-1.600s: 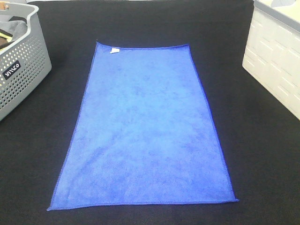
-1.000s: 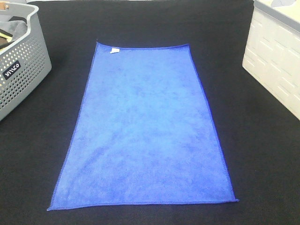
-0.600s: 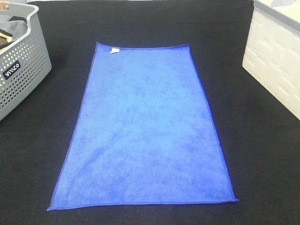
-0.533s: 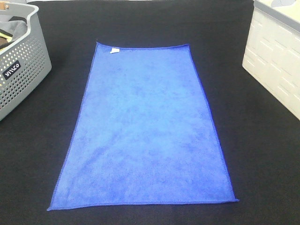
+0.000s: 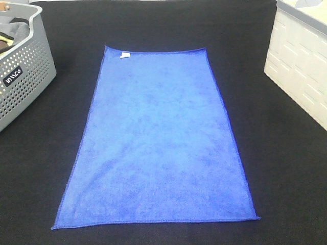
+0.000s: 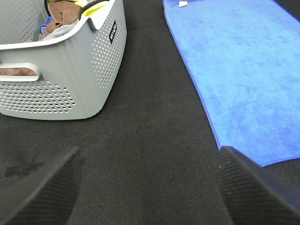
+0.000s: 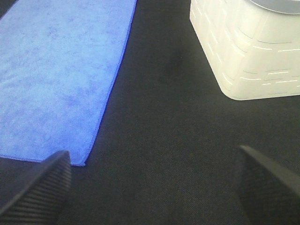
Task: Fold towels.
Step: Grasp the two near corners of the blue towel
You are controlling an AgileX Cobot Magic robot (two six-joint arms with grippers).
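**Towel flat, both arms off it: where the first fold can fail**

Rectangular blue microfibre towel [image 5: 158, 138] lies spread and smooth, lengthways down the middle of the black cloth-covered table [image 5: 286, 168]. One short hem faces the robot. A small white label [image 5: 124, 55] sits at the far left corner. No fold made yet.

Left gripper [image 6: 150, 187]: jaws wide apart, nothing between them, hanging over bare table just outside the towel's near left corner. Right gripper [image 7: 154, 187]: likewise spread and empty, off the near right corner. Neither touches the towel.

Grey perforated plastic laundry basket [image 5: 25, 76], holding brown and yellow cloth, stands well left of the towel. White moulded plastic bin [image 5: 301, 66] stands well to the right.

Risks, as judged:
- The towel lies dead flat on a soft cover. Ribbed pads [image 6: 42, 187] closing at a corner may skate over the hem and catch nothing, or pinch the black cover along with it and lift both.
- If one corner is taken deeper than the other, or one side lets go on the carry, the near hem lands askew on the far hem.
- A low carry would drag the towel and bunch the middle.
- The left arm works close to the basket, and a wide swing could knock it.
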